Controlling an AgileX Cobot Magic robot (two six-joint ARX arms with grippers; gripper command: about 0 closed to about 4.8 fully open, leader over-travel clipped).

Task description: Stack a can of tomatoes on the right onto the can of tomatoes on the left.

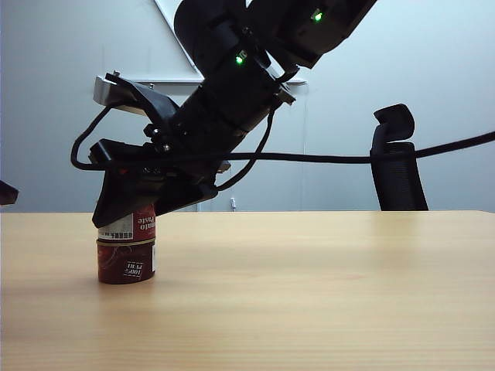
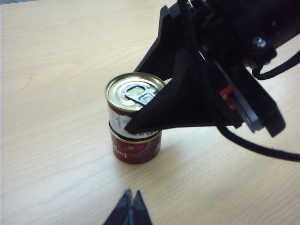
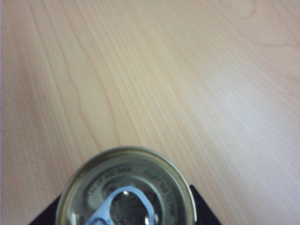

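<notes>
On the left part of the wooden bench (image 1: 309, 294) two tomato paste cans stand stacked. The lower can (image 1: 125, 263) sits on the bench, its red label printed upside down with "100% PURE" readable. The upper can (image 1: 128, 227) rests on top of it, slightly offset, with a red and white label on which "Paste" can be made out; its gold lid with a blue-grey pull tab (image 2: 139, 95) faces up. Faint embossed writing rings the lid in the right wrist view, too small to read surely.

The right gripper (image 1: 128, 205) reaches across to the left side, its black jaws set on either side of the upper can and holding it. The left gripper (image 2: 131, 206) hovers near the stack, apart from it, jaws pressed together with nothing between them.

A black office chair (image 1: 397, 162) stands behind the bench.
</notes>
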